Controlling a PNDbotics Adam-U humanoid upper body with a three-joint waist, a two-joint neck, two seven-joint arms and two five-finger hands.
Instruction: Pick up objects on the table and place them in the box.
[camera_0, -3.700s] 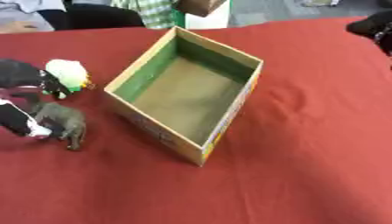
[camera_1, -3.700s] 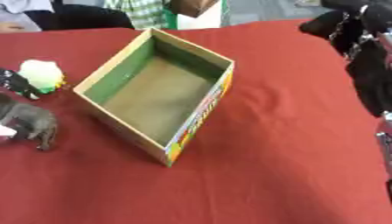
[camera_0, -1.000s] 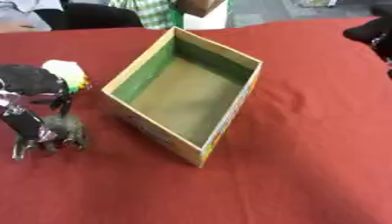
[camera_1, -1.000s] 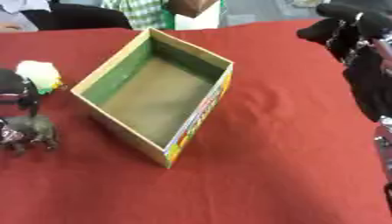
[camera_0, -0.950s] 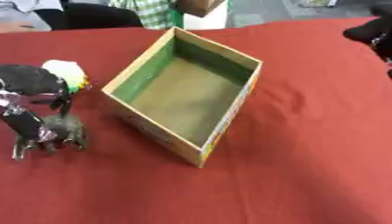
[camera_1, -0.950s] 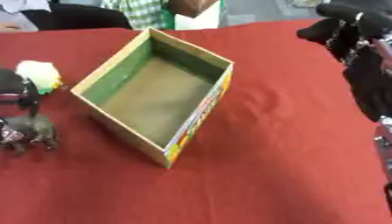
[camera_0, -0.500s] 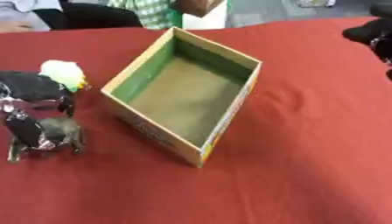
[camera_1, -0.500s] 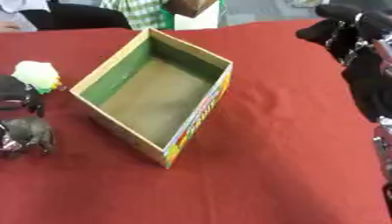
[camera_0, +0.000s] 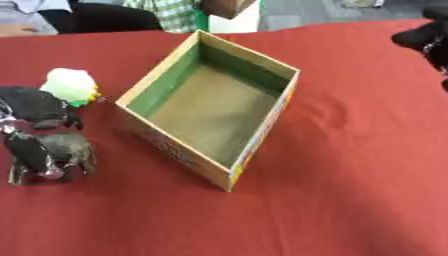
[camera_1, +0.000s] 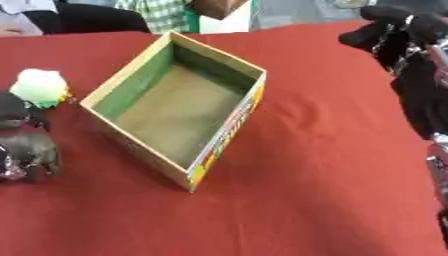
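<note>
Left eye view: pale round toy between left robot hand and box.

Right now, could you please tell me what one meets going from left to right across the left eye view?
Left hand on the grey toy animal → white and green toy → open cardboard box → right hand.
</note>
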